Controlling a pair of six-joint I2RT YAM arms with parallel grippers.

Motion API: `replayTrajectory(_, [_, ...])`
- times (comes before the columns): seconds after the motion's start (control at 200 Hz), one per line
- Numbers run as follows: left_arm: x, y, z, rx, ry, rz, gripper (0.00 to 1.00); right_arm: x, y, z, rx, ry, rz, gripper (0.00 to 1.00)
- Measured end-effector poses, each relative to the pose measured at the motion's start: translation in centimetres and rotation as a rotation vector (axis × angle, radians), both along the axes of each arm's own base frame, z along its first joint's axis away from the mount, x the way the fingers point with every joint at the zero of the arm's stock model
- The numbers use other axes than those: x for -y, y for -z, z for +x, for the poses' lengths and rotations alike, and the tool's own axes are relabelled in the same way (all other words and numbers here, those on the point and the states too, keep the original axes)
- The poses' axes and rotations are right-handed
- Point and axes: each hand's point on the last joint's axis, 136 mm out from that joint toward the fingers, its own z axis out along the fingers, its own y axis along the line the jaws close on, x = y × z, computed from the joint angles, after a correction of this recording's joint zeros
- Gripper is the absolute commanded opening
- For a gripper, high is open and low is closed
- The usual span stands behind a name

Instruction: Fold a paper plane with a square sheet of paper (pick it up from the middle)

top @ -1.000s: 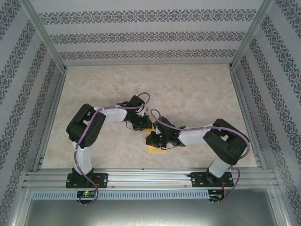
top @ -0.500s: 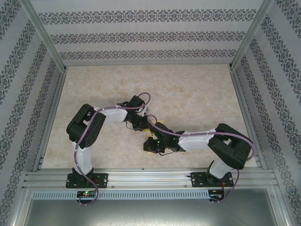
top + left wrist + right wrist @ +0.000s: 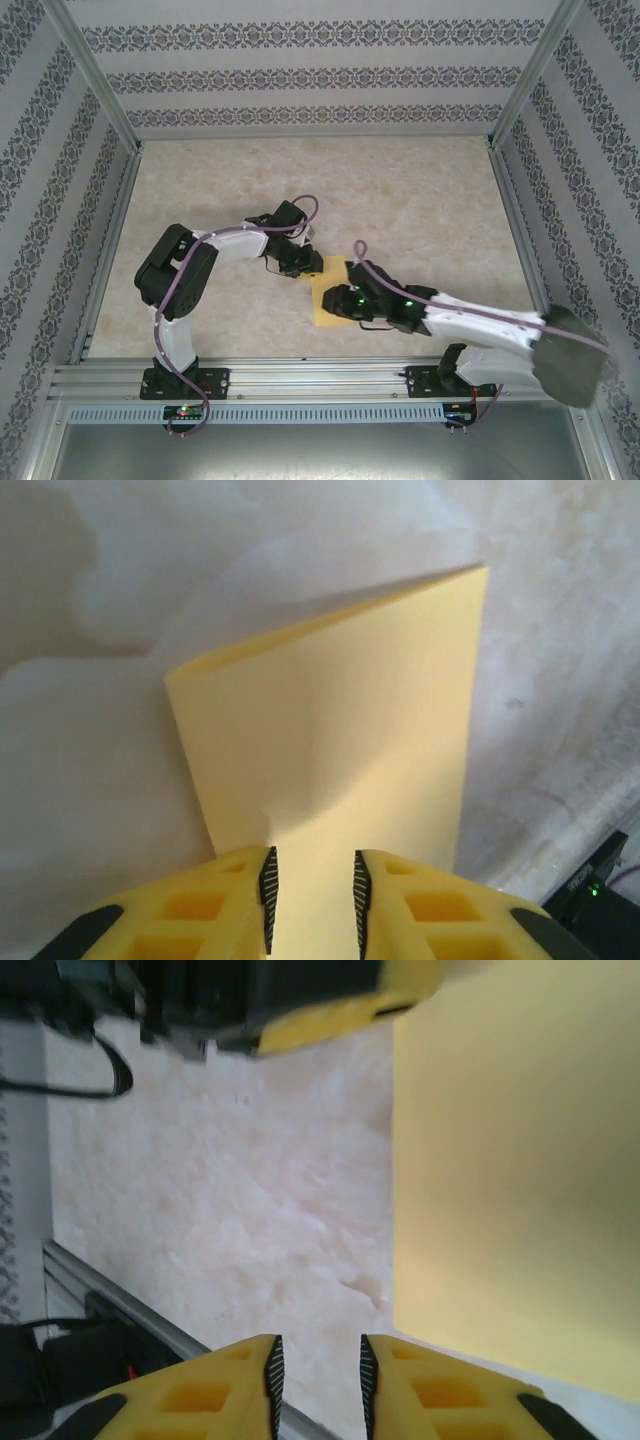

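The square sheet of paper (image 3: 328,275) lies on the table between both grippers, yellow-orange and folded over into a narrow rectangle. In the left wrist view its upper layer (image 3: 350,710) lifts slightly along the far fold. My left gripper (image 3: 308,266) stands at the sheet's far left corner; its jaws (image 3: 312,865) are open over the paper, gripping nothing. My right gripper (image 3: 335,303) is above the sheet's near part. Its jaws (image 3: 316,1350) are open over bare table, with the paper (image 3: 520,1180) just to their right. The left gripper's yellow finger (image 3: 330,1020) shows at the top of the right wrist view.
The pale marbled table (image 3: 400,200) is boxed in by patterned walls and aluminium posts. A metal rail (image 3: 320,375) runs along the near edge, close behind the right gripper (image 3: 100,1290). The right arm's elbow (image 3: 570,365) hangs low at the right.
Both grippers have opened. The right arm has stretched out, its elbow swinging down to the right, and more of the paper shows. The left arm has barely moved.
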Motion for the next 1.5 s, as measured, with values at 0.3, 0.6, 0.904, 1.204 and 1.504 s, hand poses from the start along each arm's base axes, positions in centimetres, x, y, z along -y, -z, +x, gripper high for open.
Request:
replayTrajectory(0.3, [-0.6, -11.0, 2.1, 0.262, -0.012, -0.026, 0.44, 10.1, 2.2, -1.3, 0.052, 0.232, -0.027, 0.46])
replayTrajectory(0.6, [-4.4, -13.2, -0.7, 0.368, -0.095, -0.001, 0.43, 12.0, 3.8, -1.0, -0.002, 0.292, -0.038, 0.49])
replayTrajectory(0.904, [-2.4, -8.1, -1.6, 0.260, -0.096, 0.011, 0.37, 8.6, 5.4, 0.4, -0.162, 0.137, -0.109, 0.48])
replayTrajectory(1.204, [0.2, -3.1, 0.3, 0.164, -0.097, 0.044, 0.30, 5.5, 4.4, 4.0, -0.173, 0.052, -0.055, 0.46])
replayTrajectory(1.504, [1.4, 0.1, 2.0, 0.111, -0.096, 0.091, 0.25, 4.8, 5.9, 4.6, -0.231, 0.020, -0.042, 0.45])
